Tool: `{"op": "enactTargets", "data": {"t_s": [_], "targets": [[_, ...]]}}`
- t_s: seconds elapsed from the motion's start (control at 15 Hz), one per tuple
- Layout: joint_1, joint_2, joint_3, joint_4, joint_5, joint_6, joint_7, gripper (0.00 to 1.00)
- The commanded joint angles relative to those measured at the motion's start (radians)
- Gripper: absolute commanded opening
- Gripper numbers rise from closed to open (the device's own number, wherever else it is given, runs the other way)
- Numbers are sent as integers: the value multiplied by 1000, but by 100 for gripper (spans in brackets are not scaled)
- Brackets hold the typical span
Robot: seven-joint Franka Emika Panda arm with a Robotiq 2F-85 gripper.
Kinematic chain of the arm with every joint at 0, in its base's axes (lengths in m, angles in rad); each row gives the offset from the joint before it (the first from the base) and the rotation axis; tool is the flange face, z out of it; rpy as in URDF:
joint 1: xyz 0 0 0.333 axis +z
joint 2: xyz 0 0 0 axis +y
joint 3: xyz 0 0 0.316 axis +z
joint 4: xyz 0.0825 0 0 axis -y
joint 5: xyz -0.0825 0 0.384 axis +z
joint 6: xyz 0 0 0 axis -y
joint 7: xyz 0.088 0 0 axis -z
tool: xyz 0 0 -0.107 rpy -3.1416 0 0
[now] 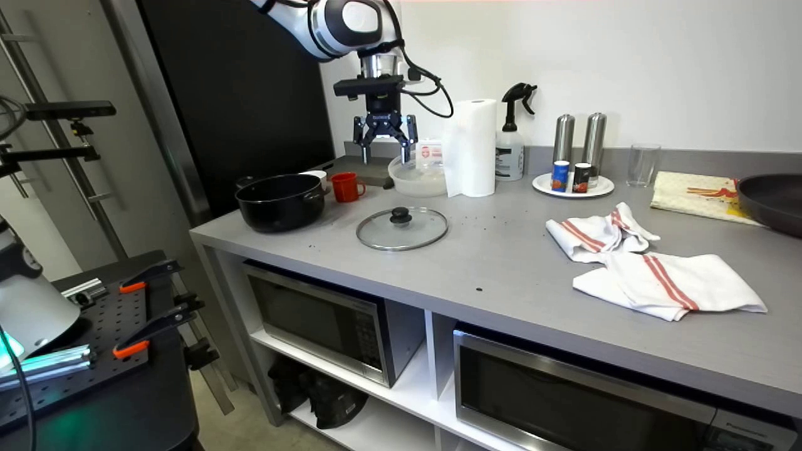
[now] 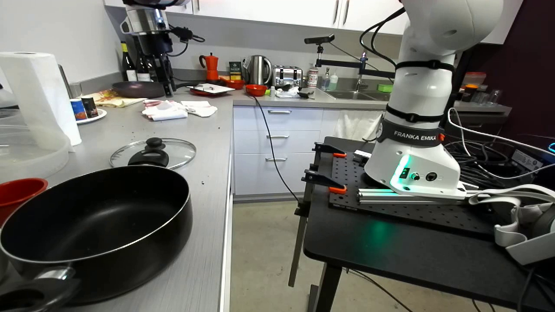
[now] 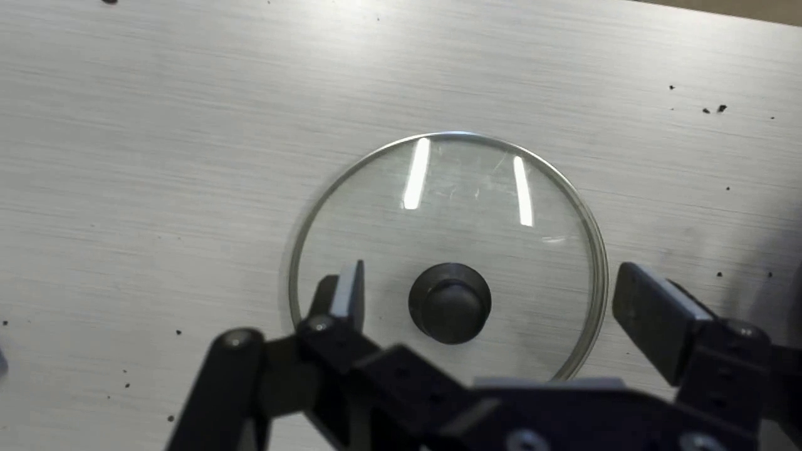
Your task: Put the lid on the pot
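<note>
The clear-glass lid (image 1: 383, 233) with its dark knob (image 1: 401, 215) lies flat on the grey counter in both exterior views. The black pot (image 1: 276, 210) stands uncovered beside it, near the counter's end; in an exterior view the pot (image 2: 143, 242) looks hollow inside, and its far handle partly covers the lid (image 2: 184, 151). My gripper (image 1: 386, 154) hangs well above the counter, jaws wide apart with nothing between them. Seen from the wrist, the lid (image 3: 476, 207) is below the gripper (image 3: 490, 275), its knob (image 3: 450, 307) showing between the fingers, left of centre. The pot is not recognisable there.
Behind the lid are a red cup (image 1: 346, 187), a clear plastic tub (image 1: 416, 181) and a paper towel roll (image 1: 473, 150). Striped towels (image 1: 677, 285) and a plate of shakers (image 1: 592, 190) lie farther along. The counter's front edge (image 1: 388, 285) runs close to the lid.
</note>
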Motion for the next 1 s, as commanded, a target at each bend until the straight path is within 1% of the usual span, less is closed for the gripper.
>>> {"op": "enactTargets", "data": {"t_s": [0.0,0.4,0.93], "targets": [[4,102,32,104,-5,0,-21,100],[1,235,65,215,5,-9,-34,100],[-3,378,73,360,5,-22,-77,100]]}}
